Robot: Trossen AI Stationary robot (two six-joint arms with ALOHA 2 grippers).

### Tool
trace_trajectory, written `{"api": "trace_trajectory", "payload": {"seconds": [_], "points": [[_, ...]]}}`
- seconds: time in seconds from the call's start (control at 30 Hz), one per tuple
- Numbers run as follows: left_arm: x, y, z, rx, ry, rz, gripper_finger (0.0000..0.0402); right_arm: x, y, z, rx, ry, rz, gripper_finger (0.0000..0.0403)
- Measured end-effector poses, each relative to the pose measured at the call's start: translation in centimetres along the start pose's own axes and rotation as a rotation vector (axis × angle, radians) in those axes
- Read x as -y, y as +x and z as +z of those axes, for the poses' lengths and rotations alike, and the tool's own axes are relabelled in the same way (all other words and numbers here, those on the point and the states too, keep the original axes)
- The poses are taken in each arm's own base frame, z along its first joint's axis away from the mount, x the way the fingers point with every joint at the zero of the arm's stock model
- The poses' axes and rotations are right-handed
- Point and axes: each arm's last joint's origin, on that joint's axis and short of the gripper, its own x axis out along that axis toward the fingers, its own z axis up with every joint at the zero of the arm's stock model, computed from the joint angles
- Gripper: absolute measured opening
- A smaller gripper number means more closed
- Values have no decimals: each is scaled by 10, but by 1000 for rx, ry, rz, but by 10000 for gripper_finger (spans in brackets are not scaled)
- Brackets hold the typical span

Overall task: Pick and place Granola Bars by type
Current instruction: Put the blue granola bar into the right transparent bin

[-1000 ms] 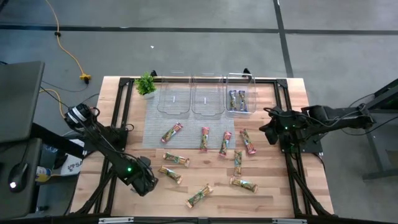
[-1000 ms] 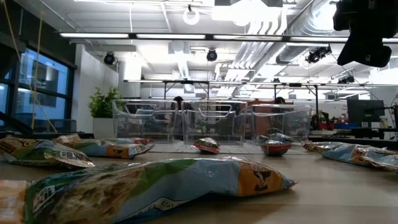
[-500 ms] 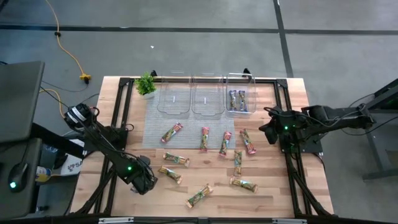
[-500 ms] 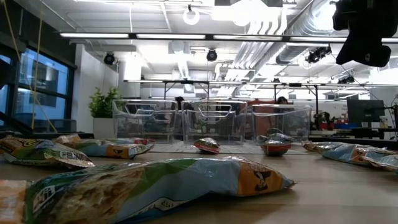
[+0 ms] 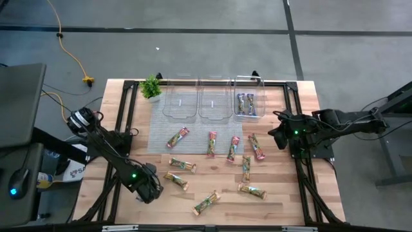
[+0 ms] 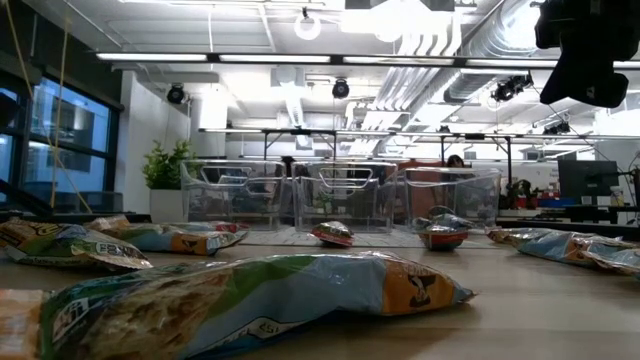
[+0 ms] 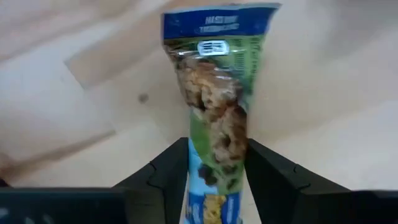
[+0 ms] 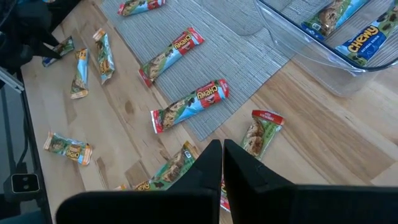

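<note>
In the left wrist view, the green-and-blue wrapped granola bar runs off the picture's edge between the two dark fingers, its near end hidden. Seen from above, the left gripper near the wooden table's front left corner covers part of that bar. The printing on the two blue-wrapped bars in the clear plastic bin is too small to read there.

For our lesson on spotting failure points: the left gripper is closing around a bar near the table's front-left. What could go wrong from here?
1. The left gripper straddles around the middle of the green-and-blue bar; gripped there, the shiny wrapper could slip or the bar could droop.
2. Both blue-ended bars already sorted sit in the right-hand bin; the other two bins look empty, so it could be dropped in the wrong one.
</note>
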Motion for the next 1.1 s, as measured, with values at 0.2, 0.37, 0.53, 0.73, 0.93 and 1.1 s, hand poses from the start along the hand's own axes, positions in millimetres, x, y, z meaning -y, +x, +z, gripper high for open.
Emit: {"api": "trace_trajectory", "payload": {"seconds": [0.2,0.37,0.53,0.73,0.93,1.1], "points": [[-2,-15,0,2,-1,-27,112,0,0,0,0,-1,0,0],[-7,-24,2,21,-1,-40,79,0,0,0,0,-7,0,0],[-5,-27,1,7,12,-69,66,0,0,0,0,-12,-1,0],[0,-27,0,30,67,-132,79,0,0,0,-1,-26,0,0],[-5,-27,3,50,18,-75,128,0,0,0,-2,-27,-1,0],[-3,-22,3,71,22,-68,178,0,0,0,-6,-28,2,0]]}}
